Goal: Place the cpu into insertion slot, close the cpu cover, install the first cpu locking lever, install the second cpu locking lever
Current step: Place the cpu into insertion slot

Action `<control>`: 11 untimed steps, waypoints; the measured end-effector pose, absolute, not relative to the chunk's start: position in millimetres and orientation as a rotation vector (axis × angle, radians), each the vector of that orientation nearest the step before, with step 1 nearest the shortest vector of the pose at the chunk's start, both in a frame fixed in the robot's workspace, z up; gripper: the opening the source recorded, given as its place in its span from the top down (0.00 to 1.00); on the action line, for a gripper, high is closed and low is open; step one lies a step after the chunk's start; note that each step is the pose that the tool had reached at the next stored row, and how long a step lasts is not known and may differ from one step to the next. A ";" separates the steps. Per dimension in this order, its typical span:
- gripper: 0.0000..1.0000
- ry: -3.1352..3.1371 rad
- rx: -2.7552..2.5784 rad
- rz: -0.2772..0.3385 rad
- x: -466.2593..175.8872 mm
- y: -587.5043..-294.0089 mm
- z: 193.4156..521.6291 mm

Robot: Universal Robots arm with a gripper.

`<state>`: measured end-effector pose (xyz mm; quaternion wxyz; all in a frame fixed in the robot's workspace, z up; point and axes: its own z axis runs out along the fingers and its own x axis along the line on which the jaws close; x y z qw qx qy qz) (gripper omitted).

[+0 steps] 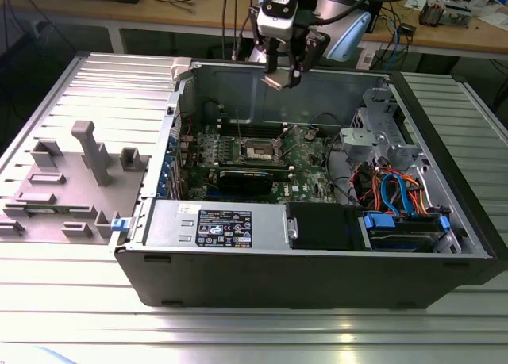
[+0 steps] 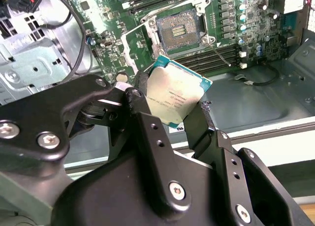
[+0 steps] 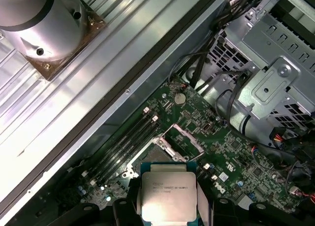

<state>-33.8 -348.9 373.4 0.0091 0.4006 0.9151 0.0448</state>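
Note:
The cpu point(image 2: 176, 99), a flat square chip with a silvery top and green rim, is clamped between my gripper's point(image 2: 172, 95) black fingers point(image 2: 147, 122). In the exterior view the gripper point(image 1: 282, 77) hangs with the cpu point(image 1: 275, 81) above the rear wall of the open computer case, well above the motherboard. The insertion slot point(image 2: 179, 30) lies bare on the green board, and the cpu cover point(image 2: 134, 51) stands swung open beside it. A thin wire lever point(image 2: 217, 52) sticks out from the socket. In the first wrist view the cpu point(image 3: 167, 194) hovers short of the open cover point(image 3: 186, 137).
A black rectangular card point(image 1: 252, 178) lies in front of the socket point(image 1: 260, 151). A drive cage point(image 1: 381, 138) with coloured cables point(image 1: 393, 193) takes up the exterior view's right of the case. A grey fixture block point(image 1: 75, 182) sits on the table at the exterior view's left.

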 end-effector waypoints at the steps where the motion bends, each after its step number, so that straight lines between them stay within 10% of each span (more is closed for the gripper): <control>1: 0.46 2.851 1.267 0.140 -33.8 -348.9 373.2; 11: 0.46 2.810 1.350 0.139 -33.8 -348.9 372.2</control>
